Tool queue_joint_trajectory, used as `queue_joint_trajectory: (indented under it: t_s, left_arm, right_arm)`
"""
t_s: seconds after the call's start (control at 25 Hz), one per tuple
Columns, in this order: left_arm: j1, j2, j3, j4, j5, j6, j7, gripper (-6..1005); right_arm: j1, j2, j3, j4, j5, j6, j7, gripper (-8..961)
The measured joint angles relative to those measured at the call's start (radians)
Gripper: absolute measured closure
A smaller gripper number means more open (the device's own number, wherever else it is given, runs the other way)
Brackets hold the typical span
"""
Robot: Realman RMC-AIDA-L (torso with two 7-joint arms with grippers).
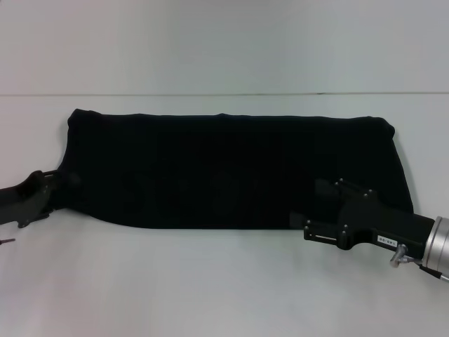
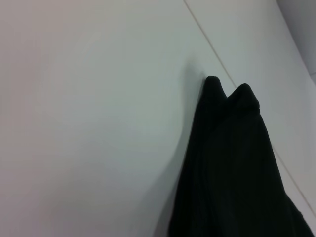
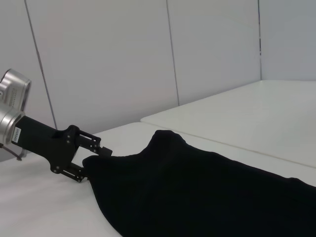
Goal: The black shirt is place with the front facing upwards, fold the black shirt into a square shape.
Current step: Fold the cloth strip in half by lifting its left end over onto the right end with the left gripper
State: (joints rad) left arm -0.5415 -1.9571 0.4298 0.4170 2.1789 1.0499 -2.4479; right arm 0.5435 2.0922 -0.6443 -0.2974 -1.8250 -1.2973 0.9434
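Black shirt folded on white table; left gripper, right gripper at ends.

Left gripper low at the near-left, arm reaching in from the left edge. Right gripper low at the near-right, wrist angled inward.

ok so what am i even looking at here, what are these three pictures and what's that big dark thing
It is a two-armed robot folding clothes. The head view looks down from its head at a white table. The dark thing is a black shirt, already folded into a long band. The left gripper is at the shirt's left end; the right gripper is at its near edge on the right. The other two pictures come from cameras on the wrists: the left one shows a shirt end, the right one shows the shirt and the far left gripper at it.
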Motion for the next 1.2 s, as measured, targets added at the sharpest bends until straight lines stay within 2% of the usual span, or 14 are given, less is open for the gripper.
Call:
queue_joint_trajectory:
  t_s: [0.24,0.56,0.8,0.92,1.2]
  left_arm:
    - [-0.006,-0.002,0.017,0.004,0.0,-0.013,0.0,439]
    - [-0.003,-0.004,0.014,0.005,-0.005,-0.021,0.008,692]
    - [0.007,-0.002,0.005,0.038,-0.011,-0.06,0.035,941]
    - [0.013,0.012,-0.012,0.059,-0.011,-0.091,0.042,948]
    - [0.015,0.059,-0.121,0.078,-0.015,-0.109,0.048,953]
  right_arm:
    - [0.003,0.0,-0.014,0.0,-0.005,0.007,-0.001,22]
    - [0.006,-0.001,-0.061,-0.001,-0.005,0.009,0.0,23]
    - [0.0,-0.001,-0.057,-0.004,-0.001,0.005,0.0,23]
    - [-0.004,-0.002,-0.052,-0.004,0.002,0.0,0.002,23]
    - [-0.017,-0.003,-0.039,-0.004,0.004,0.0,0.004,23]
